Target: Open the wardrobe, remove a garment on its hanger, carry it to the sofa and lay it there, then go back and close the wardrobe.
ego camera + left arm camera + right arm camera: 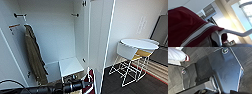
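a: grippers first — can you read either one?
b: no. left arm (50, 88) lies dark along the bottom of the head frame, but whether its fingers are apart or together, i cannot tell. same for the right.
a: garment?
b: maroon garment (184, 25) with a white stripe covers the left of the left wrist frame, draped over a white hanger (238, 33). a maroon scrap sits at bottom centre of the head frame.
a: wardrobe?
b: wardrobe (57, 32) stands open; a long olive-brown garment (33, 56) hangs at its left.
a: anything else?
b: a round white table (140, 44) at right. the right wrist frame has a white sleeve (176, 55) at upper left, over dark carpet (246, 58).
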{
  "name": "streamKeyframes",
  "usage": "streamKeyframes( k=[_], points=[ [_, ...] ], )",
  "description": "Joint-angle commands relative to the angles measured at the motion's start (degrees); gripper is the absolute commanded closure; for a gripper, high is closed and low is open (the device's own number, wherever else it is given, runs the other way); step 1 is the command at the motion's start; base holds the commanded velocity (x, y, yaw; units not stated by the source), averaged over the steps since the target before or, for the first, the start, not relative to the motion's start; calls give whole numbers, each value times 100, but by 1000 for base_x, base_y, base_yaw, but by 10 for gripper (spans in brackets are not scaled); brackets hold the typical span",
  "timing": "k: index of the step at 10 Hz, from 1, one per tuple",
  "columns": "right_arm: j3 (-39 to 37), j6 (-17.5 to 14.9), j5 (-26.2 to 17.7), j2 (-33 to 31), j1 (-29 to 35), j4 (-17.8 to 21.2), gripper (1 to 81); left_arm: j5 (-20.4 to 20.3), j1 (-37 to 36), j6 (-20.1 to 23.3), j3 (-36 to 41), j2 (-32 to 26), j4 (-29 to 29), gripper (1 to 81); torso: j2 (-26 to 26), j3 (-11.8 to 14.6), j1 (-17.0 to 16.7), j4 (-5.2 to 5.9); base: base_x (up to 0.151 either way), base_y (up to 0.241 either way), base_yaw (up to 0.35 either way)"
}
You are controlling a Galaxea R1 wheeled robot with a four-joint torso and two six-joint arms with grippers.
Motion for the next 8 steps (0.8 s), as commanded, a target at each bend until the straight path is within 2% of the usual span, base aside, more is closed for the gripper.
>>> streamKeyframes(
  k=[1, 8],
  points=[
    [38, -9, -280, 47, 235, 3, 10, -602, -934, 94, 340, -78, 219, 811, 0, 0, 0, 0, 0, 0, -207],
    [47, -9, -288, 55, 226, 3, 10, -593, -952, 94, 428, -113, 307, 811, 0, 0, 0, 0, 0, 0, -213]
  ],
)
